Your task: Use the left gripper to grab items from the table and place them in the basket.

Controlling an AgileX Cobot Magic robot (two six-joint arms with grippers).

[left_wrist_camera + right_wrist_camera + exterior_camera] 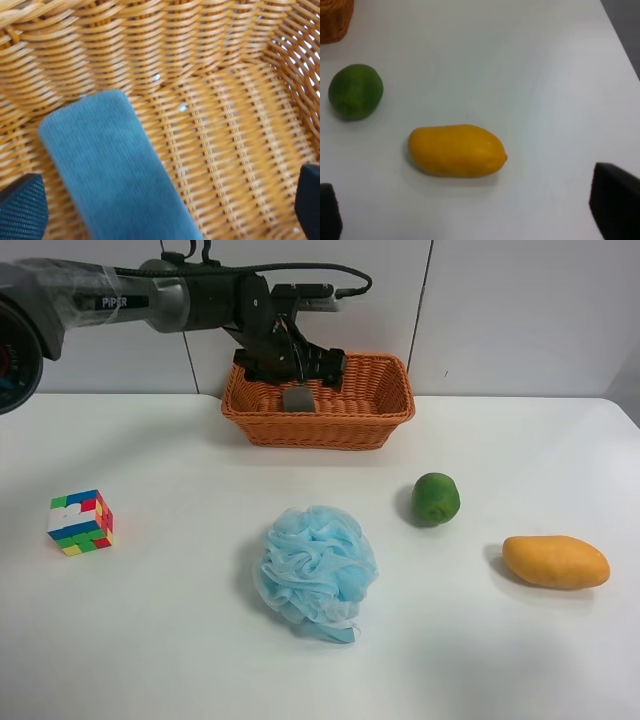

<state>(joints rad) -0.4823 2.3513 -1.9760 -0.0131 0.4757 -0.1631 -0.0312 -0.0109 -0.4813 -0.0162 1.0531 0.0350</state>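
Observation:
My left gripper hangs over the orange wicker basket at the back of the white table. In the left wrist view the gripper is open, its fingertips wide apart. The dark grey oblong block lies free between them on the basket floor; it also shows in the exterior high view. On the table lie the puzzle cube, the light blue bath puff, the round green fruit and the mango.
My right gripper is open above the table, near the mango and the green fruit. A corner of the basket shows there. The table's right edge is close by. A white wall stands behind the basket.

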